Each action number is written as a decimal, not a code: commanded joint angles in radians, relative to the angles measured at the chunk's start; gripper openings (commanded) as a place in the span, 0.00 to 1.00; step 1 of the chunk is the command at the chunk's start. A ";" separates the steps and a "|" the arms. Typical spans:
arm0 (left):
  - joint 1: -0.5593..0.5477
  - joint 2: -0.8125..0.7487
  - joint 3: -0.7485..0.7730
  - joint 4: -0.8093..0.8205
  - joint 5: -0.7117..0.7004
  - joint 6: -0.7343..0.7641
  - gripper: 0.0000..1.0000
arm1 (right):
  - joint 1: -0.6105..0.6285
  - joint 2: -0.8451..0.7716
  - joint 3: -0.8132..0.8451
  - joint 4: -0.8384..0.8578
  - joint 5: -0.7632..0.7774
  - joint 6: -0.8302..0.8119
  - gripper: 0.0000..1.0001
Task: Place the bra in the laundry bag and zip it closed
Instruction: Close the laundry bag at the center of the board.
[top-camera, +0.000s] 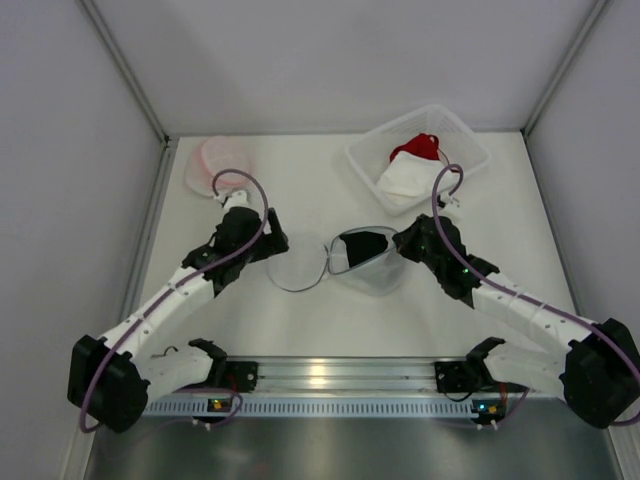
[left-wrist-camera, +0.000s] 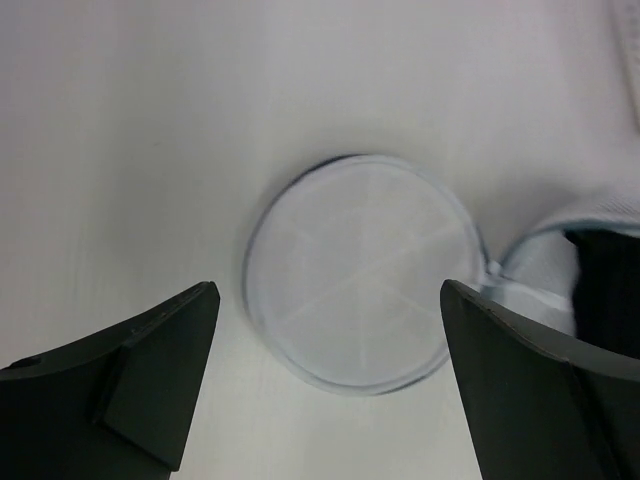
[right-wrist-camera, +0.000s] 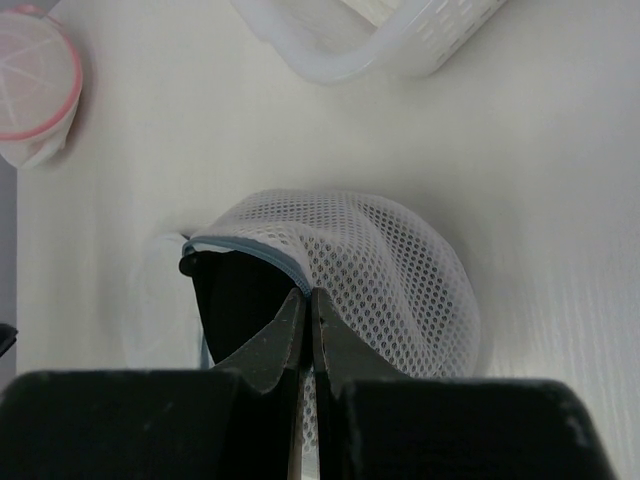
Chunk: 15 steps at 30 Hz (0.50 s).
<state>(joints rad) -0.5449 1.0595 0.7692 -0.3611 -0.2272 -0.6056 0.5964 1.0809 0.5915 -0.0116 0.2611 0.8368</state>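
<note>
The white mesh laundry bag (top-camera: 378, 272) lies at the table's middle, its mouth gaping toward the left. Its round flat lid (top-camera: 297, 262) is flopped open on the table beside it. Something black, the bra (top-camera: 362, 243), fills the opening. In the right wrist view my right gripper (right-wrist-camera: 308, 295) is shut on the bag's blue zip edge, with the mesh dome (right-wrist-camera: 390, 280) on its right and the bra (right-wrist-camera: 240, 290) on its left. My left gripper (left-wrist-camera: 328, 290) hangs open over the lid (left-wrist-camera: 360, 270), holding nothing; the bra (left-wrist-camera: 605, 290) shows at the right edge.
A white slotted basket (top-camera: 455, 135) at the back right holds red and white garments. A pink-rimmed round mesh bag (top-camera: 213, 163) lies at the back left. Grey walls close in the table's left, right and far sides.
</note>
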 joint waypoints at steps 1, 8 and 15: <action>0.141 0.008 -0.062 -0.007 0.011 -0.120 0.98 | 0.014 -0.010 0.051 0.030 0.009 -0.024 0.00; 0.264 0.048 -0.189 0.174 0.118 -0.181 0.88 | 0.014 -0.007 0.056 0.027 0.006 -0.031 0.00; 0.266 0.129 -0.266 0.352 0.223 -0.200 0.76 | 0.013 -0.004 0.054 0.025 -0.002 -0.031 0.00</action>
<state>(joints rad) -0.2848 1.1751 0.5213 -0.1673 -0.0723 -0.7845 0.5983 1.0813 0.6041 -0.0120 0.2588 0.8188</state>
